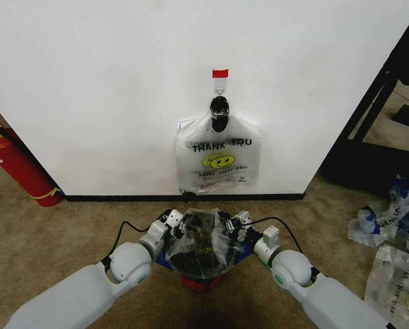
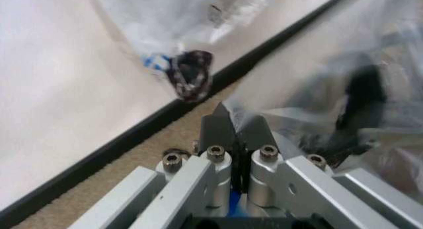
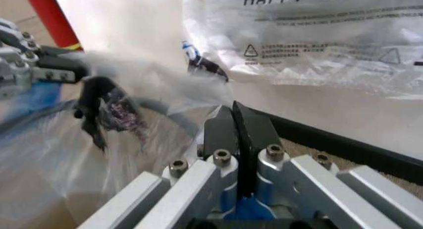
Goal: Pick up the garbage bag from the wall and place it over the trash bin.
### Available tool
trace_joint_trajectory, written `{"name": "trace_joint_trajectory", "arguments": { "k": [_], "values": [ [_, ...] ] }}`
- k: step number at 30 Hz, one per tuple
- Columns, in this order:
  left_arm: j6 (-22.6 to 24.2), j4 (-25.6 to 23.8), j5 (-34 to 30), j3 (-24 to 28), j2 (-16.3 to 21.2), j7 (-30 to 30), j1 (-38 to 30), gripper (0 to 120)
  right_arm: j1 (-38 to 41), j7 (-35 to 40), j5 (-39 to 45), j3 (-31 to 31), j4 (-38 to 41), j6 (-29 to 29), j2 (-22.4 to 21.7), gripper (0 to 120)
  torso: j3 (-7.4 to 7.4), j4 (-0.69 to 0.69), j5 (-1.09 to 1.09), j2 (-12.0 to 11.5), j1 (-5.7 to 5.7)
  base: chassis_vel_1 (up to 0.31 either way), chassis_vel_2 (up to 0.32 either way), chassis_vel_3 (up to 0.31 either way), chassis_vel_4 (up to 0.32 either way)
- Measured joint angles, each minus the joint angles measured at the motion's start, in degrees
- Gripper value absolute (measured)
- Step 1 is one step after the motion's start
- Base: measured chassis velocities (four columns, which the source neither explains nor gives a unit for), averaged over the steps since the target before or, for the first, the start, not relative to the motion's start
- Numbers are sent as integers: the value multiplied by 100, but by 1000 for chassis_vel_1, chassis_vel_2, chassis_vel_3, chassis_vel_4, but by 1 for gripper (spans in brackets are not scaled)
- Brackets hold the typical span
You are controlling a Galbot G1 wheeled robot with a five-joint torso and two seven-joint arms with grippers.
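Over trash bin (image 1: pixel 201 281), gripper-stretched garbage bag (image 1: pixel 203 245)

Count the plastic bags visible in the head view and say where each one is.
4 at least: a translucent plastic bag stretched over the red bin, a white smiley "THANK YOU" bag hanging on the wall, and two crumpled bags on the carpet at right; more may lie beyond the frame.
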Motion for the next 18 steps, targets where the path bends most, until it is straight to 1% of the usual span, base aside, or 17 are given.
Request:
{"name": "trace_joint_trajectory", "arguments": {
  "k": [3, 7, 13, 15, 18],
  "values": [
    [-4, -75, -87, -54, 70, 27, -1, 0, 6, 14, 85, 15, -1, -31, -12, 0, 0, 0, -1, 0, 0, 0, 0, 0, 0],
    [-4, -27, -111, -32, 60, 61, -20, 0, 8, 45, 174, 37, -53, -74, 8, 0, -1, 0, -3, 0, 0, 0, 0, 0, 0],
    [40, 366, -478, 197, -72, 141, -356, 0, 92, 74, 571, 26, -345, -118, 222, 0, 0, 0, -1, 0, 0, 0, 0, 0, 0],
    [20, 388, -527, 251, -76, 169, -424, 0, 95, 93, 682, 24, -368, -108, 254, 0, 0, 0, -2, 0, 0, 0, 0, 0, 0],
    [40, 365, -764, 406, -72, 225, -646, 0, 76, 165, 920, 21, -388, -74, 326, 0, 0, 0, 0, 0, 0, 0, 0, 0, 0]
  ]
}}
